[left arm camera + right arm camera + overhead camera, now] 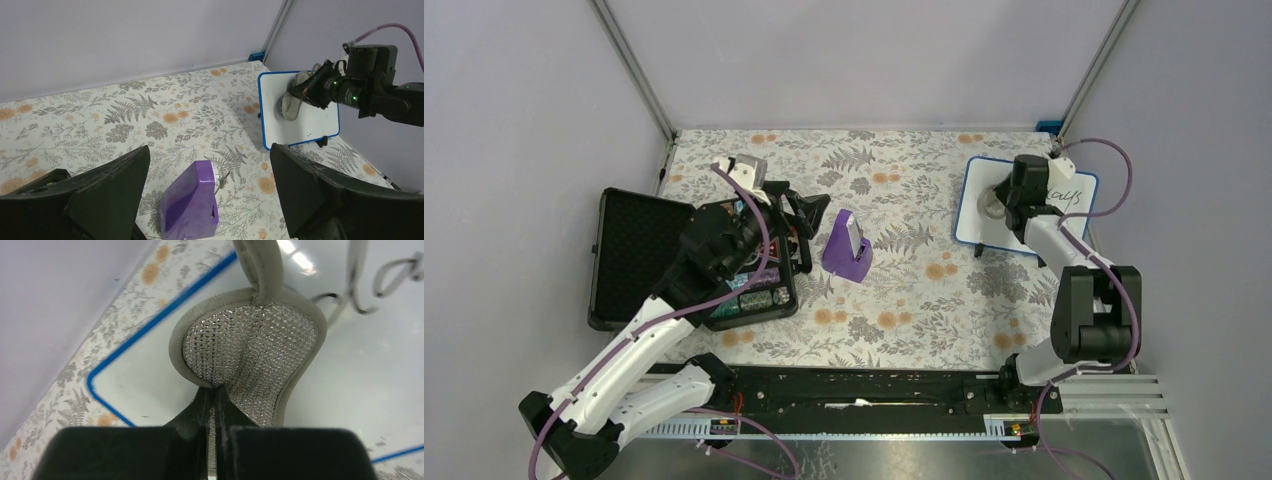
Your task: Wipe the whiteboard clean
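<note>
A small whiteboard (1074,215) with a blue rim lies at the far right of the table; it also shows in the left wrist view (310,125) and the right wrist view (390,365). Dark handwriting (360,285) remains on its right part. My right gripper (214,392) is shut on a grey mesh pad (250,350), the eraser, which rests on the board's left half (994,205). My left gripper (210,200) is open and empty, above a purple holder (192,205) at mid-table.
An open black case (639,250) with small parts lies at the left under my left arm. The purple holder (848,245) stands at mid-table on the floral cloth. Grey walls and metal corner posts close the back and sides.
</note>
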{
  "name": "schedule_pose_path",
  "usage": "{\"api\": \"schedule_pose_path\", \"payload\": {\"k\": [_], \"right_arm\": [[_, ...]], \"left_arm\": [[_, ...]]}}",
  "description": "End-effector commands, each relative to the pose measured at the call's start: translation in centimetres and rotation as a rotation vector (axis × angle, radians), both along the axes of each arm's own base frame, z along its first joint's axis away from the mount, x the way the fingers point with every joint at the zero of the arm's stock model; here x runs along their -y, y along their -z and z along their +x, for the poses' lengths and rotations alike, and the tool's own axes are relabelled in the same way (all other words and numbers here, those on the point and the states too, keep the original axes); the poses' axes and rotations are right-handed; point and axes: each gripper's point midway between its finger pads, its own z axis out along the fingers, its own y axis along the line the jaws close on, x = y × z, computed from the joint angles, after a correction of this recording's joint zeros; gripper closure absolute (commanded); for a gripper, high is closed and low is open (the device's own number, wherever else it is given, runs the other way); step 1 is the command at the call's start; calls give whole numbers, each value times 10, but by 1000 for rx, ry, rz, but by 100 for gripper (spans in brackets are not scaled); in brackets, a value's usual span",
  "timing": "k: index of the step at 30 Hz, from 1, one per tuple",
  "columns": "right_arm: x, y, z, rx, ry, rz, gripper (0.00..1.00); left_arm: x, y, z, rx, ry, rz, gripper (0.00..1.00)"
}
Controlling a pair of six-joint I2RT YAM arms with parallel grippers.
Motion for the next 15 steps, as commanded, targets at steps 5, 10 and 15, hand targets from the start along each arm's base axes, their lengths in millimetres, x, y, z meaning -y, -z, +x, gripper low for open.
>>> {"api": "schedule_pose_path", "payload": {"k": [5, 10, 15], "right_arm": [[47, 39, -66, -135, 143, -24, 100], [49, 11, -72, -80, 138, -43, 100], [38, -39, -51, 80, 98, 3, 100]], "left_arm": [[-5, -26, -7, 73, 4, -55, 1], [-5, -27, -9, 76, 7, -60, 1], [-1, -22, -5, 61, 7, -49, 1]]}}
